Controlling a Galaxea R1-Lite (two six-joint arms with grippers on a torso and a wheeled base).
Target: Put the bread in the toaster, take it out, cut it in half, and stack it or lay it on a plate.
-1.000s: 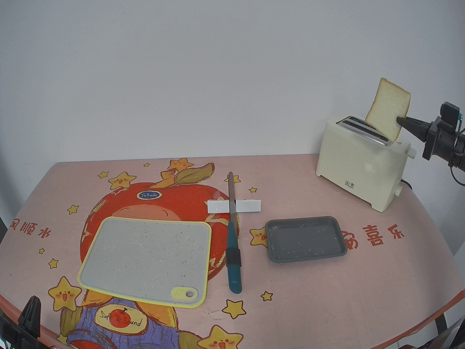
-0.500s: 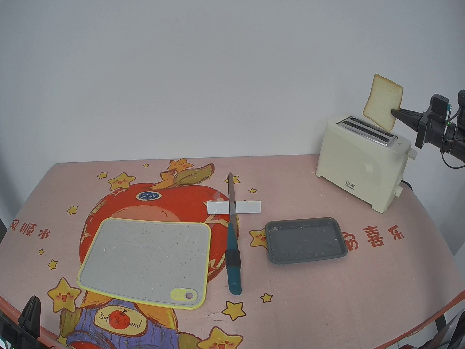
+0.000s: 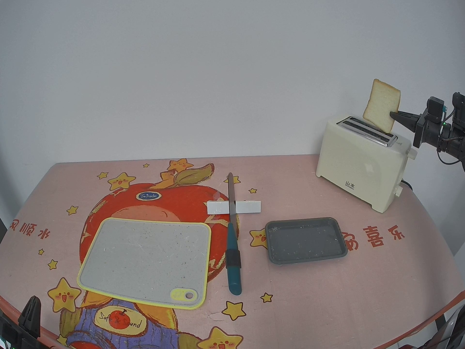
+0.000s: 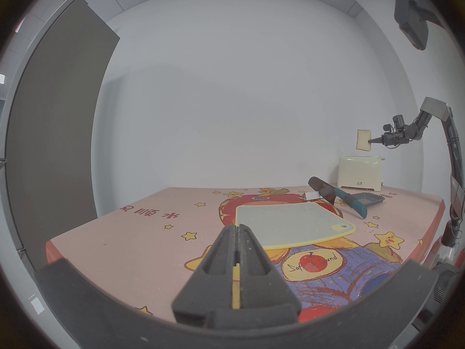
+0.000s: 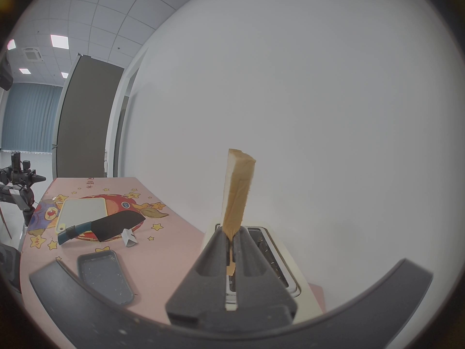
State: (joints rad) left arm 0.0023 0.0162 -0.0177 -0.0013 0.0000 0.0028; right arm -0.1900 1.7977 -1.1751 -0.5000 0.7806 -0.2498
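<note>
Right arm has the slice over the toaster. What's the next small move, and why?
Probably ease the right gripper left along the slots and down: the bread looks pale, hangs on edge just above the toaster slots, roughly lined up with one, not yet in.

White wall, tiled ceiling w/ lit panels, dark partition

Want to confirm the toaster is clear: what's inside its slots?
Nothing shows in the toaster slots; the bread hangs above them in the right gripper. Their depths are hidden.
</note>
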